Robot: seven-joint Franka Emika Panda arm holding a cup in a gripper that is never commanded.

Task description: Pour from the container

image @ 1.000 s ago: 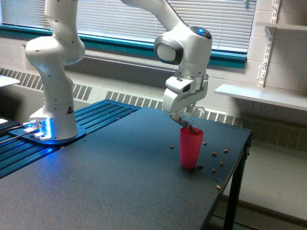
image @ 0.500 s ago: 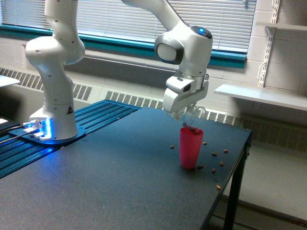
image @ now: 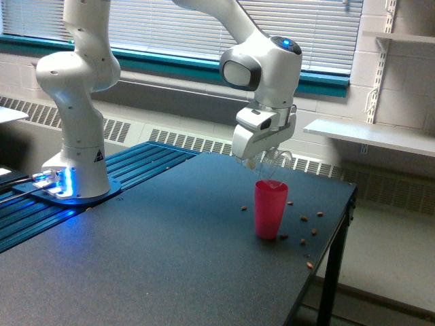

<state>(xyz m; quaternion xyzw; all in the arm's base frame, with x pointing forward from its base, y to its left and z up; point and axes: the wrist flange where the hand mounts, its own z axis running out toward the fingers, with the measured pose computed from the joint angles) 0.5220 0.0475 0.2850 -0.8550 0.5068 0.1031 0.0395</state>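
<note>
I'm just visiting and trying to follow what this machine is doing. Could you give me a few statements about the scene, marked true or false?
1. The clear container is held above the pink cup. True.
2. The pink cup lies on its side. False: it stands upright on the table.
3. Small brown pieces lie scattered on the table around the cup. True.
4. The pink cup stands beside the arm's base. False: it stands near the table's far edge, towards the exterior view's right.
</note>
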